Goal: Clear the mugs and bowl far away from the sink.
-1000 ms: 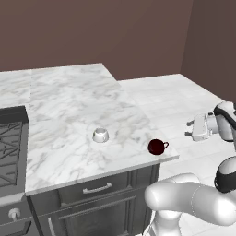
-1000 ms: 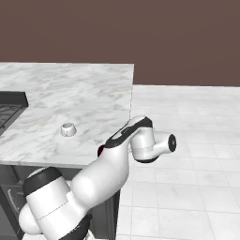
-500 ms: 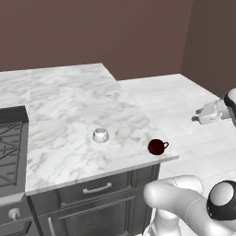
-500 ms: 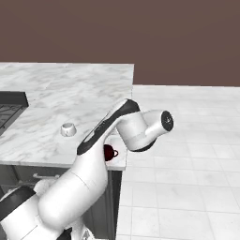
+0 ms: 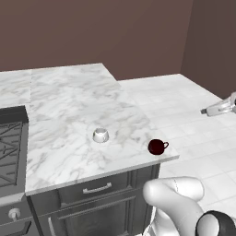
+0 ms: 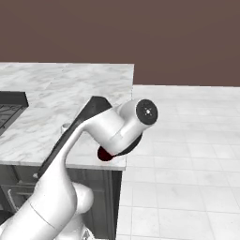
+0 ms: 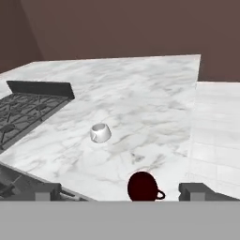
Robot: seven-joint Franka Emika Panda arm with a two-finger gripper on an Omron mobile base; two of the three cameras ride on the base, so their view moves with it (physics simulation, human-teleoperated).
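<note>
Showing a glossy white arm (image 6: 70, 187) built of fat, rounded, tube-like links, smooth as moulded plastic and catching soft grey shading along the curves. Carrying a flat black panel (image 6: 77, 129) along the upper side of one link in the right base view. Ending that link in a round black end cap (image 6: 147, 111) with a small white mark at its centre, and sitting on a dark ring (image 6: 127, 147) at the joint below. Displaying a bulbous white link (image 5: 175, 197) and a dark, ball-like joint cap (image 5: 214, 226) near the lower right of the left base view. Tapering at the far right into a slim, pale grey gripper (image 5: 216, 109). Presenting small, blocky, dark grey fingertips (image 7: 47, 191) in the hand view.
</note>
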